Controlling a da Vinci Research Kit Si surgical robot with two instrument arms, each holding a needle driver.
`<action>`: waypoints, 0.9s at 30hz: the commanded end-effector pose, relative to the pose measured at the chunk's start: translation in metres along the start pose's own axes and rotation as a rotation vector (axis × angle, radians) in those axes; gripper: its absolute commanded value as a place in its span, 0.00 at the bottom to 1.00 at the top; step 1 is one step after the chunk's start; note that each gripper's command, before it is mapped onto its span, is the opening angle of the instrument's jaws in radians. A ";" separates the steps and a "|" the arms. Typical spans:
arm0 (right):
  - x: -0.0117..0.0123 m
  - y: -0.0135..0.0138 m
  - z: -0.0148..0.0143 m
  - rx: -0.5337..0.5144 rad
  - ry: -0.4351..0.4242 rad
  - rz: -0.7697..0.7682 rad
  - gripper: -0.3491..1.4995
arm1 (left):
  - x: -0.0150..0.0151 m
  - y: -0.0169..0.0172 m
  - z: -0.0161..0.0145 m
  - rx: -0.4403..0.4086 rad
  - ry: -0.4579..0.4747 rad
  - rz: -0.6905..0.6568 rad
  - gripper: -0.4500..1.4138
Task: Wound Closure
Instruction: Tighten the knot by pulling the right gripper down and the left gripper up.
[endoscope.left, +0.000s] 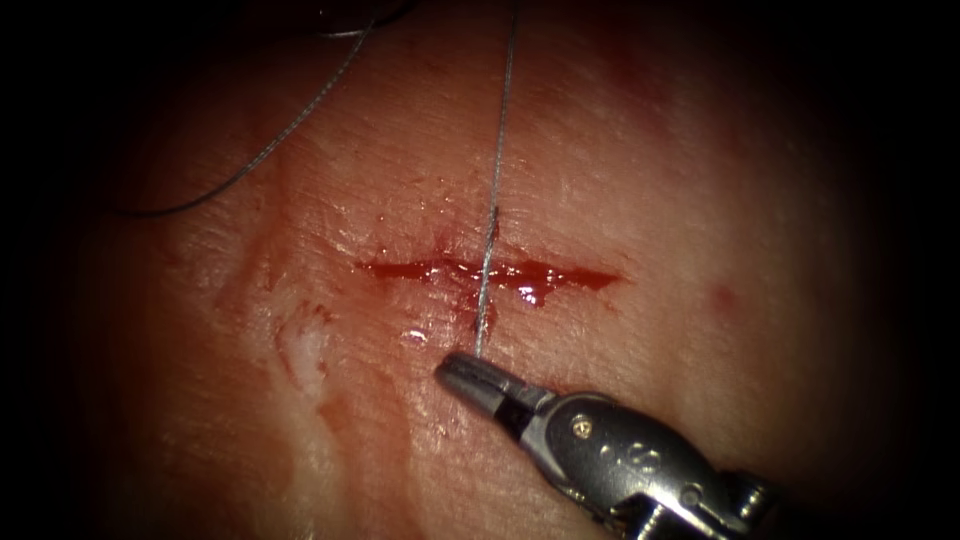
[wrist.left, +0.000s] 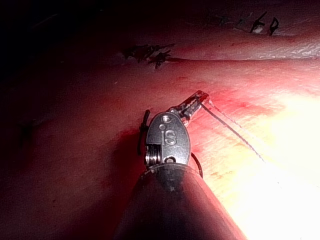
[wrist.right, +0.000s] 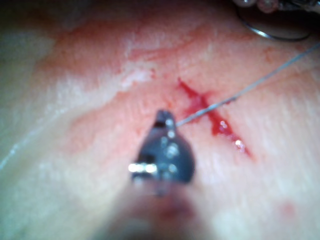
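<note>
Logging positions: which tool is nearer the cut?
Right. The right tool, shut on the thread, sits just below the cut; the left tool holds the thread farther along, away from it.

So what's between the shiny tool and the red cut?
In the endoscope view, only a short taut stretch of thread over bare tissue separates the right tool from the cut.

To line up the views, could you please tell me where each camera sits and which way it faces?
Endoscope: above and in front, facing the cut; right end effector, shut on the thread, enters from the right.
Left wrist: along its shaft, at left end effector shut on thread.
Right wrist: along its shaft, at right end effector.
Endoscope, right wrist share: cut, thread.
</note>
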 end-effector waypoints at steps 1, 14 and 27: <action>0.0001 0.0000 0.0009 0.001 0.005 -0.003 0.00 | -0.0001 -0.0010 0.0005 0.003 0.001 0.006 0.00; -0.0013 -0.0013 0.0008 0.013 -0.022 -0.018 0.00 | -0.0027 -0.0033 0.0011 0.032 -0.015 0.024 0.00; -0.0024 -0.0024 0.0013 0.064 -0.054 -0.030 0.00 | -0.0045 -0.0037 0.0011 0.040 -0.019 0.029 0.00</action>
